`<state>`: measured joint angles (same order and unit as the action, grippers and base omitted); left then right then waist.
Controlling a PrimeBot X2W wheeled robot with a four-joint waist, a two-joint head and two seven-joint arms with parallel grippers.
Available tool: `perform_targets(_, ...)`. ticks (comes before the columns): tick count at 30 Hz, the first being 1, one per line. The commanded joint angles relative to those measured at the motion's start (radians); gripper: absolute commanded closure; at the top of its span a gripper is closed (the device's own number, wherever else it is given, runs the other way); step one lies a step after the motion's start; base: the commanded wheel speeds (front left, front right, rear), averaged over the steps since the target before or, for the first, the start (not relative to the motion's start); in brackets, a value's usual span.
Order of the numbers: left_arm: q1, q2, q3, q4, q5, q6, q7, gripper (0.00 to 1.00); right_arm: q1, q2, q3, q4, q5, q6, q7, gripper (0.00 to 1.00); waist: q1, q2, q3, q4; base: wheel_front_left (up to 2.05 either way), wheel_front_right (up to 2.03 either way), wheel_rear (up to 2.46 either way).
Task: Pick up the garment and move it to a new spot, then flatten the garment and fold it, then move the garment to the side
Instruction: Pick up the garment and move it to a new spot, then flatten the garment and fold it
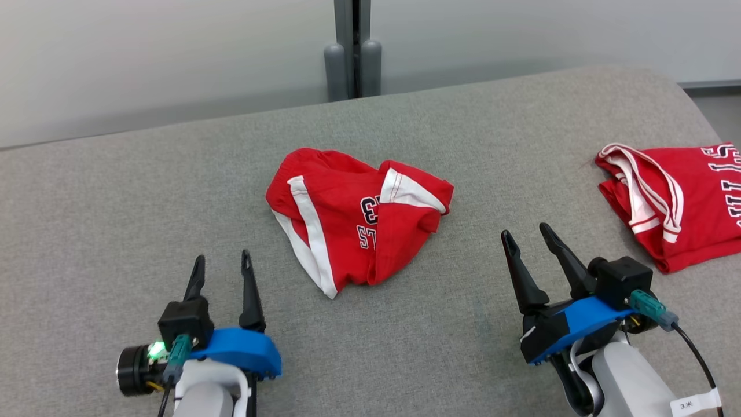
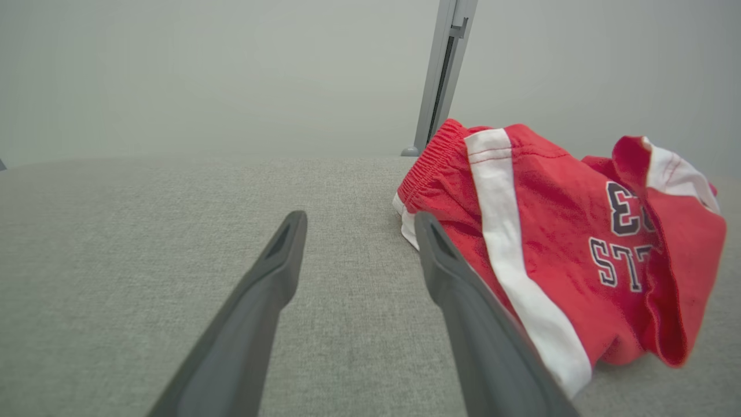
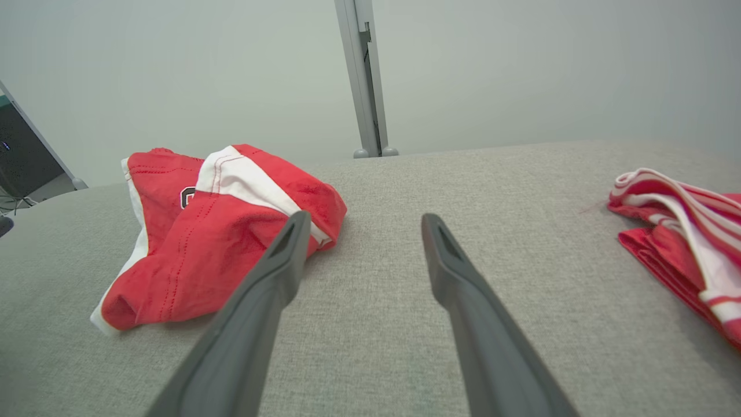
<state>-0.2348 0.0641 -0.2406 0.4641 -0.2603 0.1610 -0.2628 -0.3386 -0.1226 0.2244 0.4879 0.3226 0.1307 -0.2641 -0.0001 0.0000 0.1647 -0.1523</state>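
**A:** Where's the garment?

**B:** The crumpled red shorts with white side stripes and dark lettering lie mid-way across the grey fabric-covered worktop. They're bunched, one leg flopped over the other, and sit between the two hands, a bit beyond the tips.

**A:** Hands?

**B:** Both empty. The left hand has its fingers apart, near the striped side. The right hand also has its fingers apart, near the flopped-over leg. Neither touches cloth.

**A:** Handling?

**B:** My read is light, thin and limp. With no stiffness it will sag from any pinch point. Layers probably slide on each other. Not fragile.

**A:** Grip point?

**B:** The ribbed elastic waistband on the left looks thickest, so it's the best bite. For flattening I'd take the waistband with the left and the white-panelled leg hem with the right, then spread. A mid-heap pinch risks grabbing the wrong number of layers.

**A:** Counts?

**B:** Two garments. One is the shorts, the other a red jersey with white striped trim at the worktop's right edge, well apart and seemingly folded. Two hands. One grey upright post behind the worktop.
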Motion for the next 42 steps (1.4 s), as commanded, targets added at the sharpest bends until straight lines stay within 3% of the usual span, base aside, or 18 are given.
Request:
perform_targets(1,0.025,-0.001,0.021,-0.013,0.014,-0.007,-0.002,0.0,0.018,0.0,-0.003,0.002,-0.01,0.0,0.0,0.0,0.0001,0.0,-0.012,0.002,0.0,0.0,0.0)
perform_targets(10,0.159,-0.013,0.115,-0.06,0.048,-0.053,-0.002,0.0,0.084,0.011,-0.023,0.019,-0.019,0.0,0.0,0.0,0.0001,0.0,-0.085,0.012,0.0,0.0,0.0)
perform_targets(23,0.163,-0.014,0.074,-0.066,0.007,-0.058,-0.002,0.0,0.07,0.006,-0.002,0.013,-0.002,0.0,0.0,0.0,0.0001,0.0,-0.07,0.036,0.0,0.0,0.0)
perform_targets(32,0.126,-0.014,0.006,-0.044,-0.021,-0.045,-0.002,0.0,-0.06,-0.068,0.131,0.0,0.07,0.0,0.0,0.0,0.0001,0.0,-0.006,0.111,0.0,0.0,0.0)
perform_targets(42,0.072,-0.014,-0.087,-0.061,-0.072,-0.018,-0.002,0.0,-0.343,-0.181,0.46,0.084,0.148,0.0,0.002,0.0,0.0001,0.0,0.082,0.257,0.0,0.0,0.0)
